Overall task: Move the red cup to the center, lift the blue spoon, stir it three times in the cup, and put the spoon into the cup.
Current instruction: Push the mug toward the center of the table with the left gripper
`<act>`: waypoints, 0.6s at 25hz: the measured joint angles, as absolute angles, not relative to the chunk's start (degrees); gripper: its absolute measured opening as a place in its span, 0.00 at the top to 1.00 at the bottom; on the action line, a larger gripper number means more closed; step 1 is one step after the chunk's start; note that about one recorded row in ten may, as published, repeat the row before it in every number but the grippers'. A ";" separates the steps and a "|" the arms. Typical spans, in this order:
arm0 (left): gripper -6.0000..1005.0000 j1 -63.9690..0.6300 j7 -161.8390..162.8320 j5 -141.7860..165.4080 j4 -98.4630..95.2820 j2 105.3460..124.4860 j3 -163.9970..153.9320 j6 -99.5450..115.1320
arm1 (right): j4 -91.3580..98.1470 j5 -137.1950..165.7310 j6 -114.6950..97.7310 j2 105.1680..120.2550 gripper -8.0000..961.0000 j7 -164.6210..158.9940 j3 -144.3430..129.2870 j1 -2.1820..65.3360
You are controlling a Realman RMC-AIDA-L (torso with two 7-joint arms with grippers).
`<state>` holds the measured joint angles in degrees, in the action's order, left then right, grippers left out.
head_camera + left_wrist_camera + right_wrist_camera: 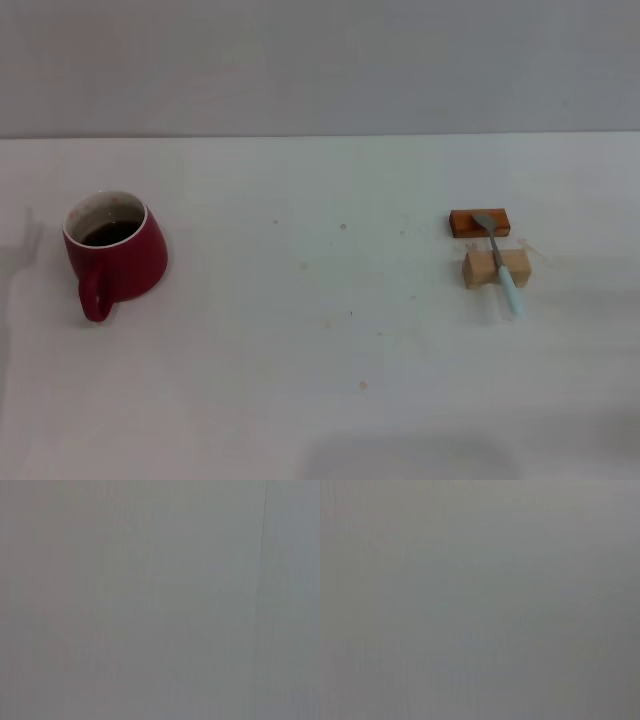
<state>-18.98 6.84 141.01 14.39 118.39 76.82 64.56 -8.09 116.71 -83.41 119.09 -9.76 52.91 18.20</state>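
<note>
Red cup (117, 250) upright on tabletop (320, 380), far left of blue spoon (499, 264) (propped across two small wooden blocks (494, 268)). Neither tool visible; grip state impossible to tell.

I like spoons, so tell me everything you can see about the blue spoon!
The blue spoon is slim, with a silver metal bowl and neck and a pale blue handle. It lies on the table's right side, bowl resting on the reddish-brown block, neck across the pale wooden block, handle pointing toward the robot. No gripper touches it.
</note>
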 joint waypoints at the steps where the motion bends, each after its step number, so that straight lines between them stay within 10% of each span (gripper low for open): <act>1: 0.15 -18.98 6.84 141.01 14.39 118.39 76.82 64.56 | -8.08 116.72 -83.41 119.09 0.17 -9.76 52.91 18.19; 15: 0.16 -18.98 6.80 141.22 14.50 118.39 76.81 64.51 | -8.09 116.72 -83.41 119.09 0.17 -9.76 52.91 18.19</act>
